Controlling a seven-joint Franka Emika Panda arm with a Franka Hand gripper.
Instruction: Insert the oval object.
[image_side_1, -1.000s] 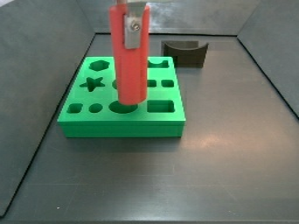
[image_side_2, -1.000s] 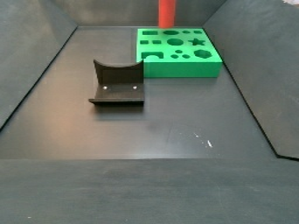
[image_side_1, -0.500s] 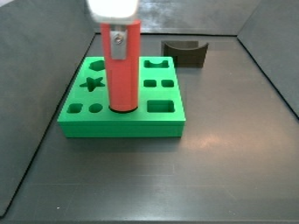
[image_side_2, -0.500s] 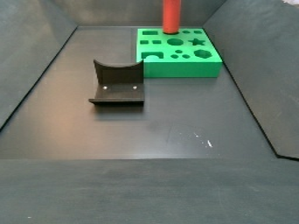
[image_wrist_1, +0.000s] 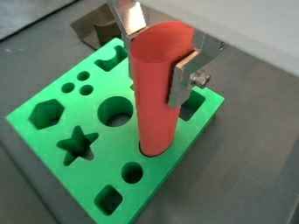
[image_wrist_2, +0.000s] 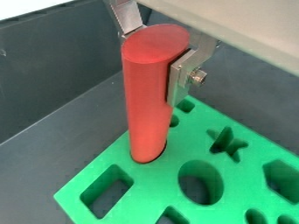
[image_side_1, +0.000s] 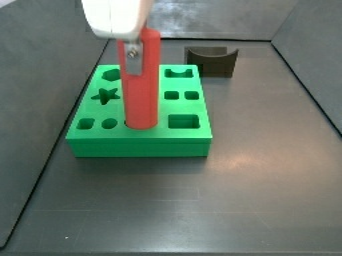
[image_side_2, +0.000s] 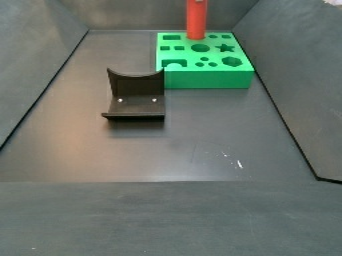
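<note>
Pinching the smooth red-orange oval peg (image_wrist_1: 160, 87) between its silver finger plates, the gripper (image_wrist_1: 158, 48) holds it upright, lower end in the green plastic shape block (image_wrist_1: 65, 105)

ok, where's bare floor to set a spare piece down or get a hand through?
Free: the wide dark floor in front of the dark brown curved block and green block, plus the strip beside the green block. Crowded: the green block's top, where the gripper holds the red-orange oval peg upright.
</note>
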